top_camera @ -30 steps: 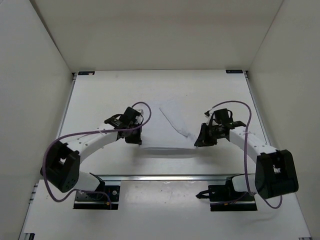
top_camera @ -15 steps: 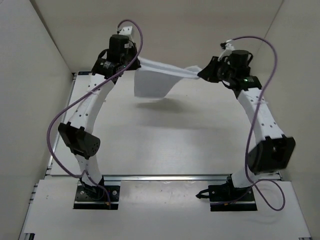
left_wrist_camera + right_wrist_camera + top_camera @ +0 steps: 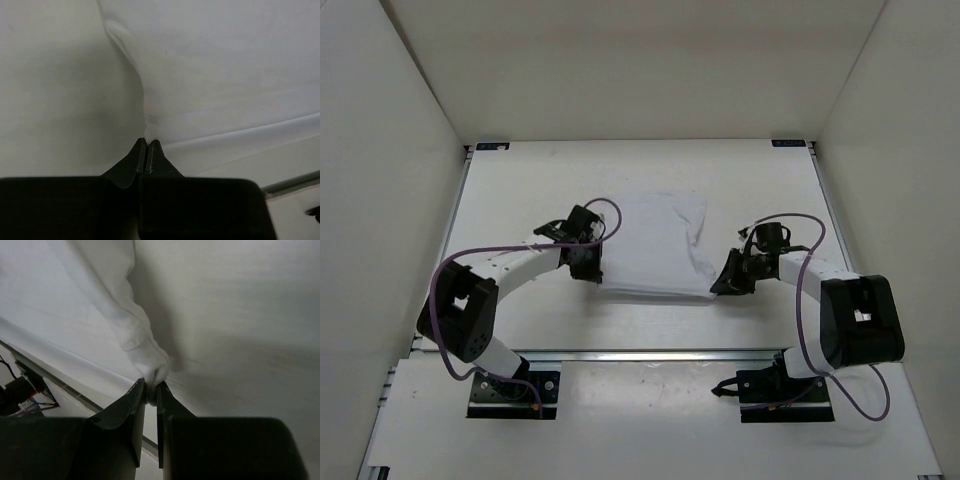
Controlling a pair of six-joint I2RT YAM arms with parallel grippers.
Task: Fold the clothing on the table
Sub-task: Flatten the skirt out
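1. Left claw: fingertips pressed together. A drawn-up point of the clothing meets them right at the tips, so this is a pinch on the fabric's near-left corner.
2. Right claw: narrow gap between the fingers, with a thick bunched fold of the clothing nipped in it. The pinch is on the near-right corner.
3. Both claws sit low, down at the tabletop. In the top view they flank the garment's near edge, the left claw at its left end and the right claw at its right end.
4. Clothing: plain white, lying flat around the middle of the tabletop between the two arms. The outline is roughly rectangular. The near edge is straight and shows stacked layers, as if doubled over. The far-right corner is rumpled, and a soft ridge runs down the right side toward the right claw.
5. Left arm and right arm: both bent, elbows swung outward. A purple cable loops over each wrist.
6. Metal rail crosses the near side, just ahead of the arm bases. Black brackets sit at the far corners of the tabletop.
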